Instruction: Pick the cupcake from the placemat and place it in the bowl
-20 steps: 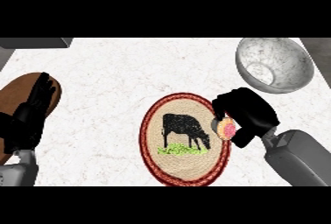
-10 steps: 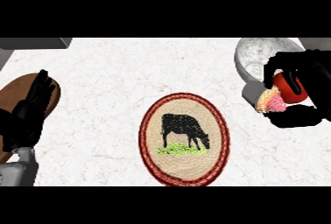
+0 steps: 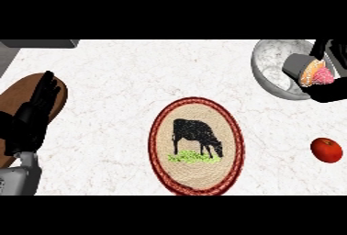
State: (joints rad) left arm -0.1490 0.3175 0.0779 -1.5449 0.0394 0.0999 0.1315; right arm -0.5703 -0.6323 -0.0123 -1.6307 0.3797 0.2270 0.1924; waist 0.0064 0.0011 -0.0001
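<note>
1. The right hand (image 3: pixel 330 87) is curling its fingers round the cupcake (image 3: pixel 316 74), holding it tilted over the bowl (image 3: pixel 271 62).
2. The cupcake is showing pink frosting, a tan cake body and a dark wrapper.
3. The placemat (image 3: pixel 196 146), oval with a red rim and a black cow, is lying mid-counter.
4. The left hand (image 3: pixel 34 114) is resting open at the left edge, over a brown board (image 3: pixel 17 96).
5. A red apple (image 3: pixel 327 149) is sitting right of the placemat.

1. The cupcake (image 3: pixel 316 74), pink frosting over a tan cake, lies tipped on its side above the bowl's right part.
2. The bowl (image 3: pixel 274 69), grey and marbled, sits at the counter's upper right.
3. The placemat (image 3: pixel 196 145), oval, red-rimmed, shows a black cow on grass.
</note>
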